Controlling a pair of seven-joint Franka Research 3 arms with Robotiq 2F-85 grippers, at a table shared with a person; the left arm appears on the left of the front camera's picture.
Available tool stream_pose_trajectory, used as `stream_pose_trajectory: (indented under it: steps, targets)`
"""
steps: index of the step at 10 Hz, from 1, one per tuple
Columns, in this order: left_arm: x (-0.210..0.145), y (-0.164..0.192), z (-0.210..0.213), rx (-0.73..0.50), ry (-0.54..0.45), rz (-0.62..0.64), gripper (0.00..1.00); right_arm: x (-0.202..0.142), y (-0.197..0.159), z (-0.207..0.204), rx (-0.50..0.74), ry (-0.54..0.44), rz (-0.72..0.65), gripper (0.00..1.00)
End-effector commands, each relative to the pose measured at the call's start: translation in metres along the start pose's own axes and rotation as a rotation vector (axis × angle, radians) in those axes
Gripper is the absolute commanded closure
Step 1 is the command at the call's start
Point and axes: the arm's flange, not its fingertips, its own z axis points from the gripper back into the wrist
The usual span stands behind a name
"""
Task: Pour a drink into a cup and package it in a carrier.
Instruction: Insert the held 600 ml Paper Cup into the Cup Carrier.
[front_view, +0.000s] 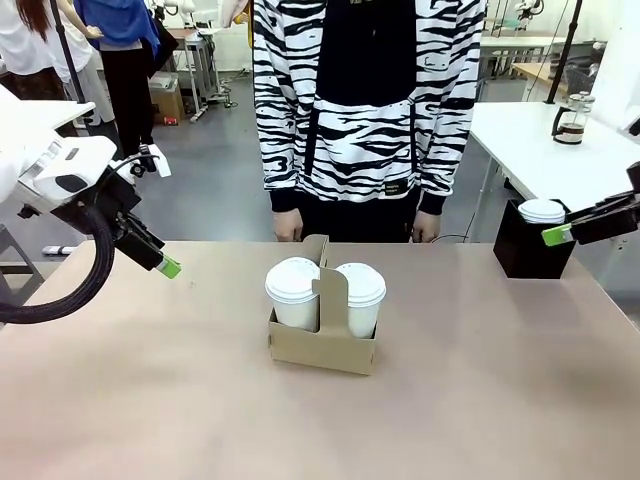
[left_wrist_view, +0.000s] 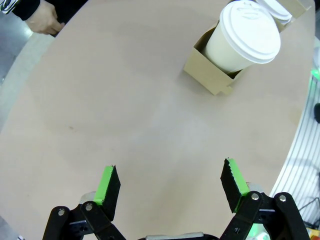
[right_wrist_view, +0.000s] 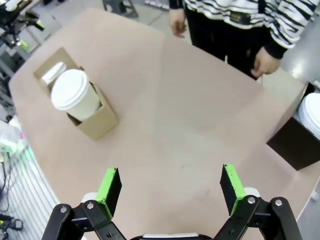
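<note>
Two lidded white cups (front_view: 293, 293) (front_view: 360, 297) stand in the brown cardboard carrier (front_view: 322, 345) at the table's middle, one on each side of its upright handle. In the left wrist view the nearer cup (left_wrist_view: 246, 37) sits in the carrier (left_wrist_view: 210, 67) at the upper right. The right wrist view has a cup (right_wrist_view: 76, 95) and the carrier (right_wrist_view: 97, 122) at the left. My left gripper (front_view: 160, 262) hangs open at the left, well away from the carrier. My right gripper (front_view: 565, 233) hangs open at the right edge, nothing between its fingers. The drink is hidden under the lids.
A black box (front_view: 526, 247) holding white lids (front_view: 542, 210) stands at the table's right rear. A person in a striped top (front_view: 365, 110) stands at the far side, hands (front_view: 287, 226) near the edge. A glass pitcher (front_view: 571, 118) sits on another table behind.
</note>
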Motion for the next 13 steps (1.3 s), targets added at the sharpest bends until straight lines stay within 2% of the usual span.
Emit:
stream_pose_trajectory:
  steps: [1, 13]
  targets:
    - [-0.0007, 0.0006, 0.0011, -0.009, -0.013, -0.001, 0.0, -0.0017, -0.0051, -0.0009, 0.002, -0.014, 0.004, 0.0]
    - [-0.0007, 0.0006, 0.0011, -0.009, -0.013, -0.001, 0.0, -0.0017, -0.0051, -0.0009, 0.002, -0.014, 0.004, 0.0]
